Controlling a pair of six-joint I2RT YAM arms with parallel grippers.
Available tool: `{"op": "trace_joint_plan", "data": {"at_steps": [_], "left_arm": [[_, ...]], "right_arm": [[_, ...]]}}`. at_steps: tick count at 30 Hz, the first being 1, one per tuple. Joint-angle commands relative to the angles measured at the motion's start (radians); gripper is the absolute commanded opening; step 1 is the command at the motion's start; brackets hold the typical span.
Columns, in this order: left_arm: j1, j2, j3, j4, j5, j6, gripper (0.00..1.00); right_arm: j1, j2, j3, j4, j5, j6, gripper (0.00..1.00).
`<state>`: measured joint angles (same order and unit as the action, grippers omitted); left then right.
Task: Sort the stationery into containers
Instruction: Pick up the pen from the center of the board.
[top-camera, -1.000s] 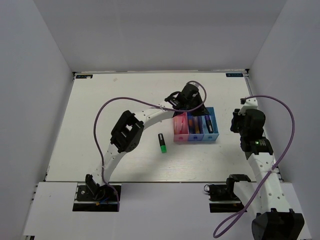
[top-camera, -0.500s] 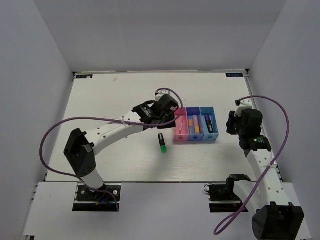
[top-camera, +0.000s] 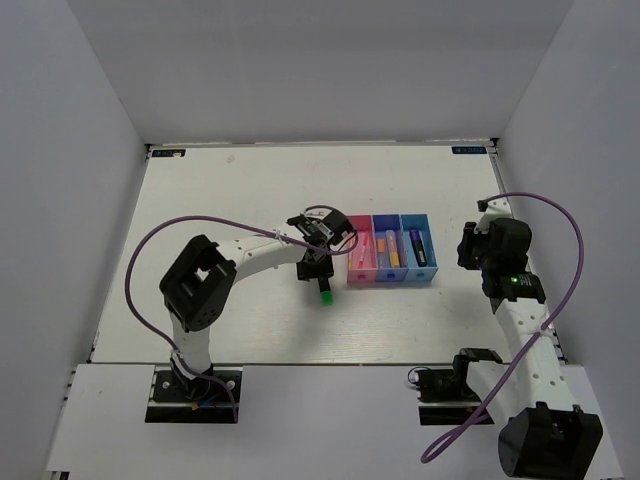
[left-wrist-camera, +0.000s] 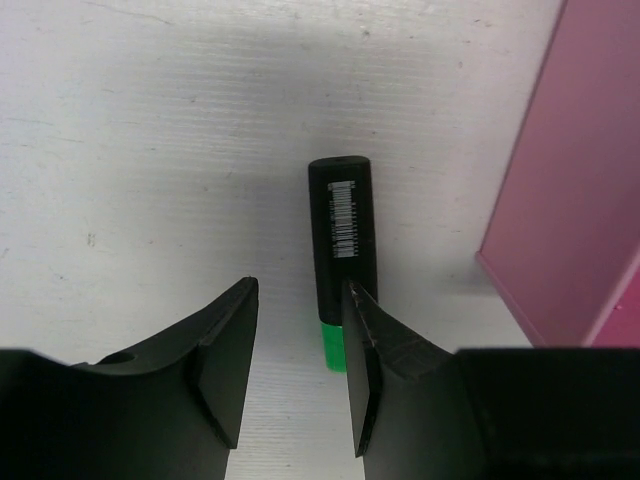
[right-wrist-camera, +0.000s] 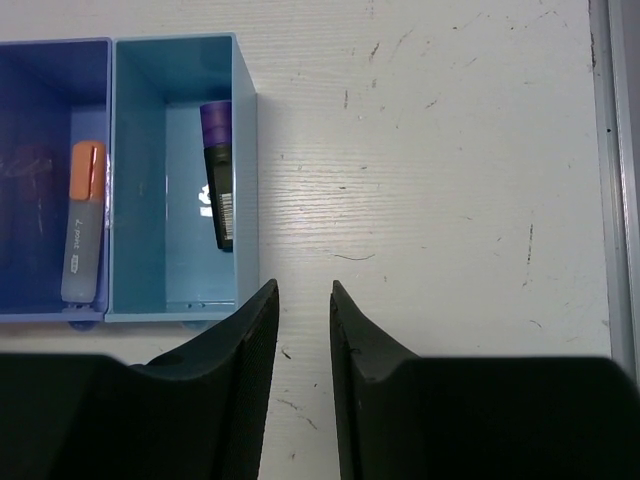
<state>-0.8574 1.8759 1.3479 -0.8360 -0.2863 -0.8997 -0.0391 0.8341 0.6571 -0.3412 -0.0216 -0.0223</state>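
My left hand (left-wrist-camera: 298, 335) hung half open and empty over the green-capped marker (left-wrist-camera: 341, 225) beside the pink bin (left-wrist-camera: 570, 200). I judged it light, stiff, slick plastic, best pinched mid-barrel.

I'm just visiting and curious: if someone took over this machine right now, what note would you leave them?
Left gripper: open, empty, low over the black plastic marker with the green cap, which lies on the table beside the pink plastic bin.
Right gripper: slightly open, empty, near the light blue bin.
Done: purple-capped black marker in light blue; grey-orange marker in the dark blue bin.
To do: bin the green-capped marker.
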Motion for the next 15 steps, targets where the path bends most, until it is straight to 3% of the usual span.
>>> {"op": "trace_joint_plan", "data": {"at_steps": [1,15], "left_arm": [[0.003,-0.018,-0.012,0.054,0.030,-0.016,0.50],[-0.003,0.072,-0.004,0.081,0.068,-0.041,0.52]], "right_arm": [[-0.007,0.002,0.019,0.011,-0.018,0.007,0.31],[-0.021,-0.010,0.016,0.013,-0.035,0.012,0.32]]}}
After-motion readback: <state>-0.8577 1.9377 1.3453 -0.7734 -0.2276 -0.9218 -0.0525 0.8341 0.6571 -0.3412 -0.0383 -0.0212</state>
